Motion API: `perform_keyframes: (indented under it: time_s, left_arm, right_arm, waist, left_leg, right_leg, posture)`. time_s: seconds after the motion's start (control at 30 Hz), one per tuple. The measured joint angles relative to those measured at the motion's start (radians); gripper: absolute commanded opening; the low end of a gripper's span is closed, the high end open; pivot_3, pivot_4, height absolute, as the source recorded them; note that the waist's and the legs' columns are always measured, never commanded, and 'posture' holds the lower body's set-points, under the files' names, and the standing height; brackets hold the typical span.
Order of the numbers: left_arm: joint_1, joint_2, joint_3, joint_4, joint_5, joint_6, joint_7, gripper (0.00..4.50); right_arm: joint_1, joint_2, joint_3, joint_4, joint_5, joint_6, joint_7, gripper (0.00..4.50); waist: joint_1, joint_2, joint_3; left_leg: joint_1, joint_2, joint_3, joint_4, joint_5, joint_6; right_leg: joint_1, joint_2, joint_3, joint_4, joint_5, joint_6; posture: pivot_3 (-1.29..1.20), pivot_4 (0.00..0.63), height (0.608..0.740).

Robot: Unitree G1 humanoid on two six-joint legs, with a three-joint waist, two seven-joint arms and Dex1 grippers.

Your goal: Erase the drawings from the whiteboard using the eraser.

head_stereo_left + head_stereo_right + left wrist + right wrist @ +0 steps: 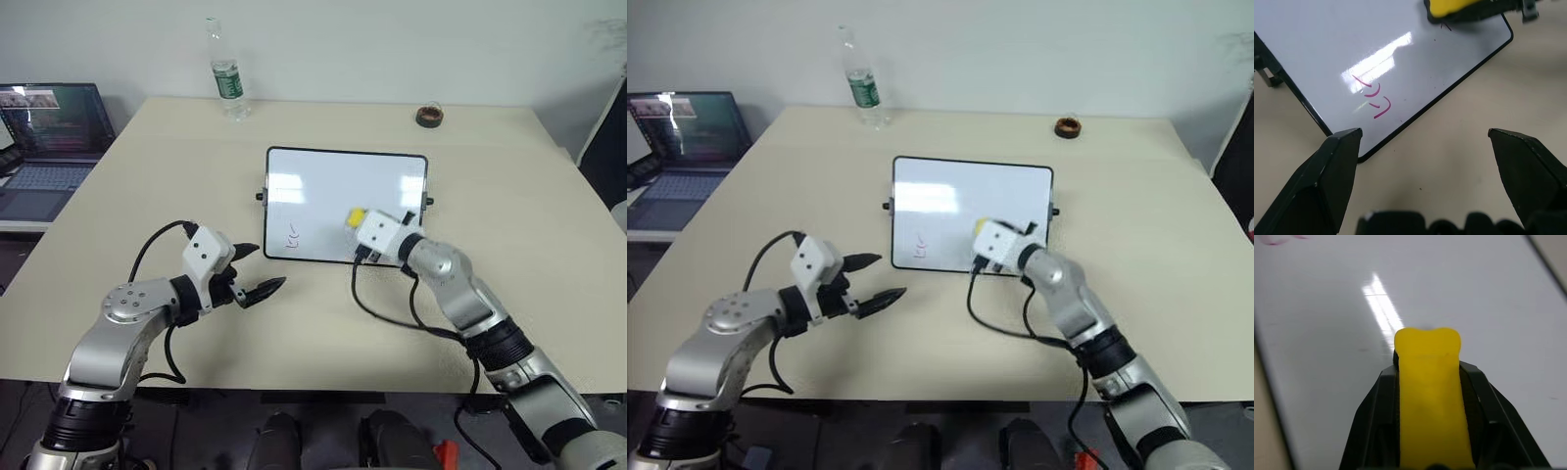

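The right gripper [1427, 382], just right of centre in the head view, is clamped on the yellow eraser [357, 216], its black fingers [1371, 416] pressed against both long sides, over the lower right part of the whiteboard [333, 181]. The whiteboard lies at the middle of the beige table [549, 245]; one group of drawings [291, 233] sits near its lower left corner. The left gripper [253, 273], lower left of centre, hangs spread wide and empty above the table beside that corner.

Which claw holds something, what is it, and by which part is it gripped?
The right claw is shut on the eraser, pinching its long sides. The left claw is open, holding nothing.
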Motion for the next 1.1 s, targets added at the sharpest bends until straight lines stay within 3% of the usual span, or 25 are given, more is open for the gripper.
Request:
perform_keyframes:
  time_s: [0.4, 0.73, 1.1]
  left_arm:
    - [-0.002, -0.007, -0.001, 0.026, 0.004, -0.022, -0.013, 4.5]
    - [-0.001, -0.013, -0.005, 0.043, 0.006, -0.045, -0.018, 4.5]
    - [0.005, -0.013, -0.005, 0.057, 0.007, -0.064, -0.019, 4.5]
  right_arm:
    - [0.078, -0.098, 0.02, -0.091, 0.002, 0.017, 0.181, 1.22]
    - [0.02, -0.02, 0.005, -0.021, -0.017, -0.019, 0.035, 1.22]
    - [0.086, -0.074, 0.059, -0.089, -0.036, 0.012, 0.203, 1.22]
  waist:
    - [-0.002, 0.0, 0.0]
    - [-0.006, 0.0, 0.0]
    - [-0.004, 0.0, 0.0]
  left_leg:
    - [0.001, 0.0, 0.0, 0.0, 0.0, 0.0]
    - [0.0, 0.0, 0.001, 0.0, 0.0, 0.0]
    - [0.002, 0.0, 0.0, 0.0, 0.0, 0.0]
  right_leg:
    - [0.001, 0.0, 0.0, 0.0, 0.0, 0.0]
    - [0.0, 0.0, 0.001, 0.0, 0.0, 0.0]
    - [0.001, 0.0, 0.001, -0.001, 0.0, 0.001]
  posture:
    - [0.0, 0.15, 0.74]
    - [0.0, 0.15, 0.74]
    - [0.0, 0.15, 0.74]
